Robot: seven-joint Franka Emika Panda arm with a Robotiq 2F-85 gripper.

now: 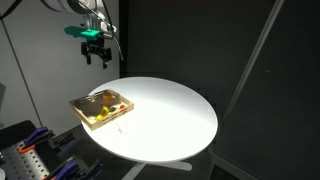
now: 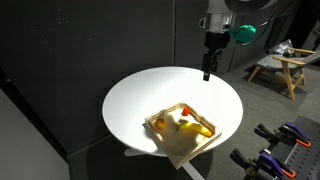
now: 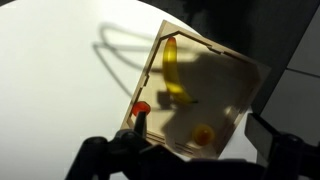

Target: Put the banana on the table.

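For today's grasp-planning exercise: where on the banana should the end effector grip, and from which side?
Grip the banana at mid-length, across its narrow width, coming from above: it lies flat in the shallow wooden tray, close to one wall, so sideways approaches look blocked.

End effector (image 1: 96, 60) aloft, jaws apart, empty.

The wrist view's bottom edge cuts off the claw (image 3: 190, 165) (dark, blurred), which hides the tray's (image 3: 148, 75) lower corner.
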